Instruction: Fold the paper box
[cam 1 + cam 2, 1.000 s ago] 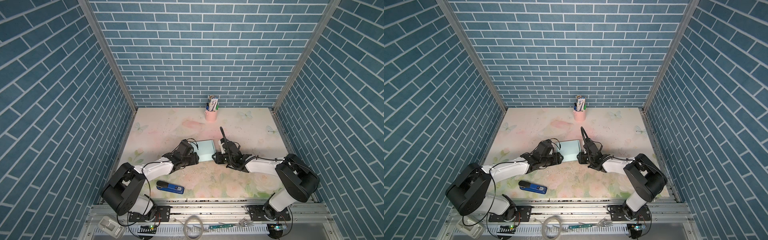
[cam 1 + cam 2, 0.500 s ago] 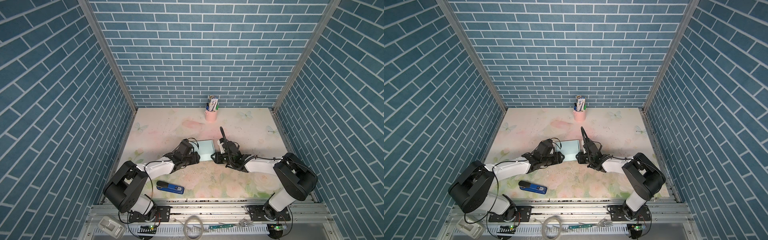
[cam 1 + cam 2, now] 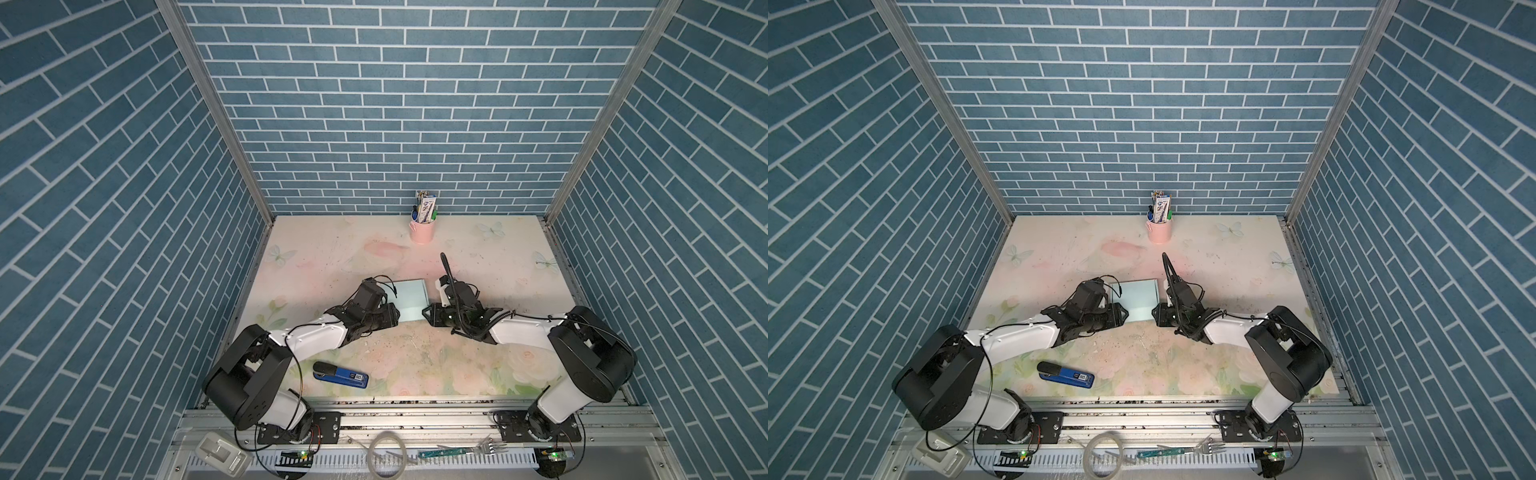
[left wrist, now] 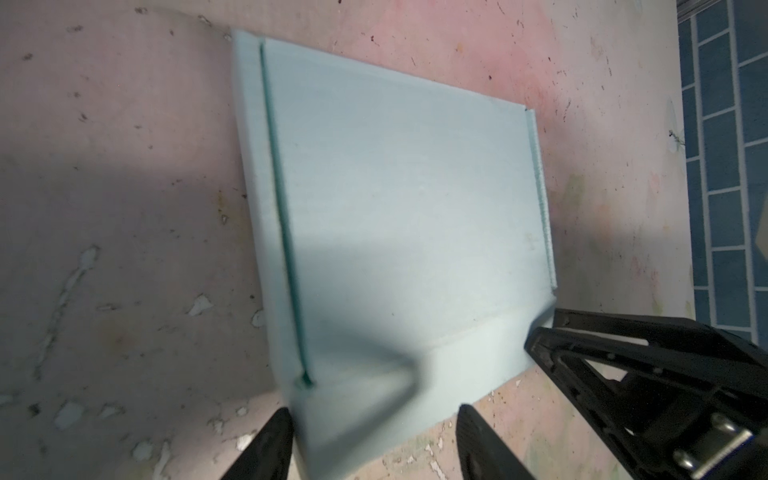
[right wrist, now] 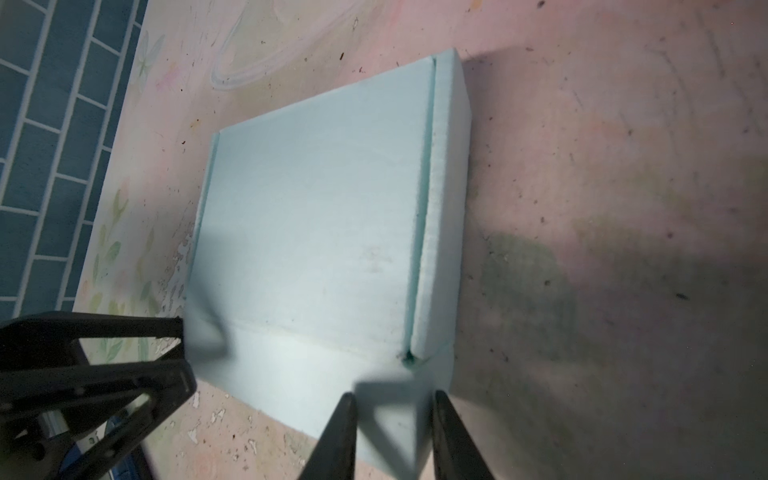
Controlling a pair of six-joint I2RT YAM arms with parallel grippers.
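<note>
Left gripper [image 4: 374,415]: fingers spread, straddling one near corner of the paper box [image 3: 410,297]. Right gripper [image 5: 392,401]: fingers narrow about the other near corner; a firm pinch cannot be told. One box, flat at the middle of the floral table [image 3: 478,266]. One blue stapler [image 3: 340,375], front left. One pink cup [image 3: 422,231], rear. Three blue brick walls [image 3: 395,104].

One box [image 3: 410,299] lay between the jaws. One stapler [image 3: 340,375] sat in front of the left jaws, one cup [image 3: 422,232] beyond both, one fork [image 3: 478,450] far in front of the right. Two arms worked: left arm [image 3: 316,336], right arm [image 3: 523,334].
</note>
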